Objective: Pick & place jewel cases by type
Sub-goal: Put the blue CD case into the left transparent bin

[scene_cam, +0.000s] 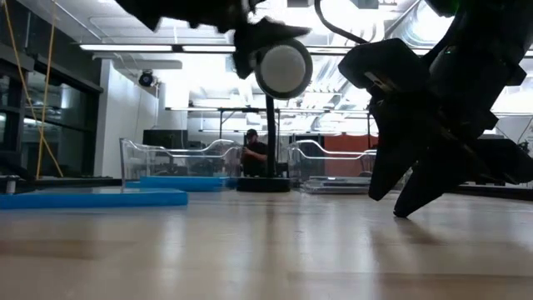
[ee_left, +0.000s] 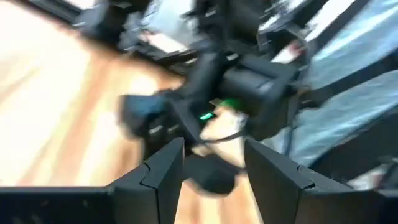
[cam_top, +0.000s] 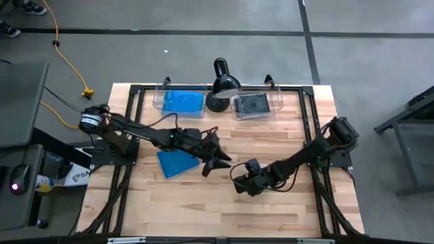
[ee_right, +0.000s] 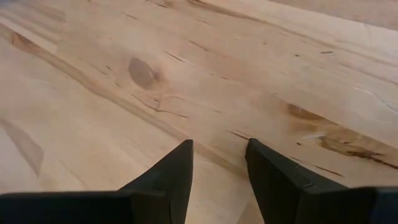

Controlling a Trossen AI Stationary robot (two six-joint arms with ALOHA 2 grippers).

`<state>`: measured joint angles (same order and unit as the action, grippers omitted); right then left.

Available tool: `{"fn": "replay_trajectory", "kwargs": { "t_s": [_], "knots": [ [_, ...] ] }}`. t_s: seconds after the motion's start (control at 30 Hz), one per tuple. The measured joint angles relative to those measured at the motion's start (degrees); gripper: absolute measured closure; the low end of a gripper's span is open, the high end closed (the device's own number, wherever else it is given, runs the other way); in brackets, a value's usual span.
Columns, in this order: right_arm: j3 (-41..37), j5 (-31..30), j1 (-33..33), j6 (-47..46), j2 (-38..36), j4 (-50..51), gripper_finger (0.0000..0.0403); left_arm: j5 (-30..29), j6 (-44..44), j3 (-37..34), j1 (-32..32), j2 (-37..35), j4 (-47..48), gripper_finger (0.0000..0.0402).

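My left end effector (cam_top: pixel 215 163), released and empty, hovers well above and to the right of the blue jewel case (cam_top: pixel 178 163) lying on the desk (cam_top: pixel 285 210).

Robotics lab or workshop. Wooden bench table (cam_top: pixel 298 210) on a black metal frame, standing on grey concrete floor (cam_top: pixel 380 61) with a yellow cable (cam_top: pixel 68 64). Beyond: open hall, ceiling strip lights (scene_cam: pixel 141 47), far workbenches, a seated person (scene_cam: pixel 252 150).
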<state>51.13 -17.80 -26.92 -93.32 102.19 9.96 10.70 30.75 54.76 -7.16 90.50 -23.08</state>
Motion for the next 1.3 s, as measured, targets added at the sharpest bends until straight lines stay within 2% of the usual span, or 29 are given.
{"fn": "replay_trajectory", "kwargs": {
  "t_s": [0.13,0.27,0.4,0.47,0.53,0.63,0.77,0.9,1.03,1.13,1.3],
  "knots": [
    [0.0,0.1,-0.1,0.2,0.0,0.0,0.0259,-7.9,-1.3,0.0,-0.2,-6.1,15.6,0.0236],
    [0.0,0.2,-0.1,1.6,0.0,-0.8,0.0259,-19.5,0.9,-0.1,-2.4,-12.4,33.6,0.0236],
    [0.0,0.6,0.5,5.0,0.0,-3.4,0.0259,-31.1,9.4,0.0,-6.5,-17.2,50.1,0.0236],
    [0.0,0.8,1.3,7.2,0.0,-5.8,0.0259,-35.2,15.6,-0.2,-8.8,-19.2,59.4,0.0236],
    [0.0,1.2,2.3,9.6,0.0,-8.0,0.0259,-38.2,21.8,-0.1,-11.1,-19.8,64.6,0.0236],
    [0.0,2.3,4.4,13.6,0.0,-12.4,0.0259,-40.1,29.6,-0.3,-14.3,-20.6,72.8,0.0236],
    [0.1,4.5,8.0,18.7,-0.1,-18.0,0.0259,-41.2,38.8,-2.0,-17.4,-20.6,75.7,0.0236],
    [0.1,8.3,11.6,23.0,-0.1,-22.0,0.0259,-40.9,48.9,-6.2,-20.9,-20.6,75.4,0.0236],
    [0.1,12.1,14.4,26.2,-0.1,-24.7,0.0259,-39.9,62.7,-11.3,-24.6,-20.5,75.3,0.0236],
    [0.1,14.3,15.9,27.8,-0.1,-25.4,0.0259,-36.6,64.7,-13.4,-25.2,-20.5,75.2,0.0236],
    [0.1,17.0,18.1,30.0,-0.1,-25.9,0.0259,-35.2,65.1,-15.1,-25.1,-20.5,75.7,0.0236]
  ]
}}
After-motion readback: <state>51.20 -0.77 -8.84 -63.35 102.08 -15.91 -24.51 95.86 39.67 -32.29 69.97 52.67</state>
